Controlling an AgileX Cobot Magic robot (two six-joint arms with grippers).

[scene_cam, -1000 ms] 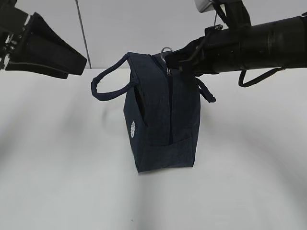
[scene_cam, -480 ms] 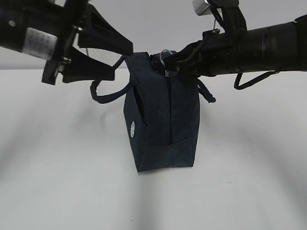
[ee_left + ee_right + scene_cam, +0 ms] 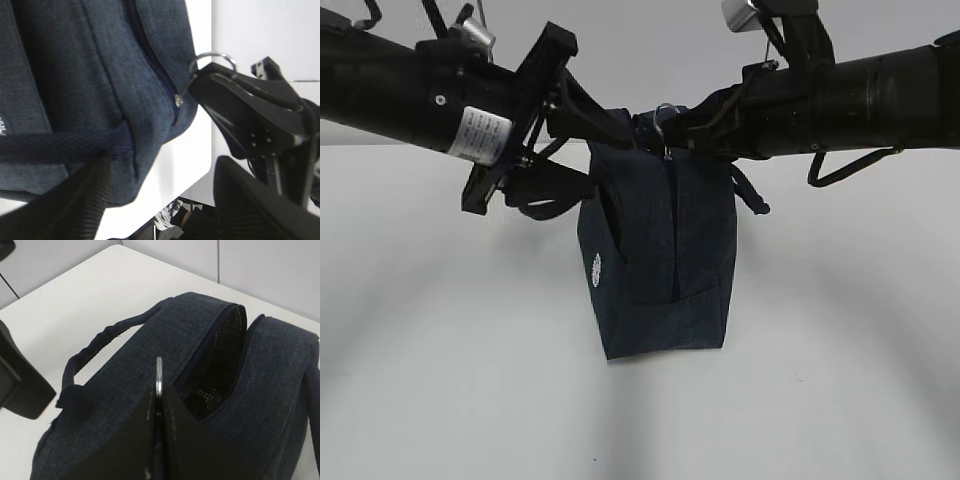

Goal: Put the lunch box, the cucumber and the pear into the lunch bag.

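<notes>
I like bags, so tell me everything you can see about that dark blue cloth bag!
The dark navy fabric lunch bag stands upright on the white table. It has two loop handles, a small white logo and a part-open zipper showing dark lining. The right gripper pinches its metal ring pull; the open left gripper straddles the near handle.

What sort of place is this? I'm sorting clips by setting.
Probably a lab or test bench, not a home: a bare white tabletop, plain pale wall panels behind it, and two black robot arms working one dark navy fabric lunch bag.
</notes>
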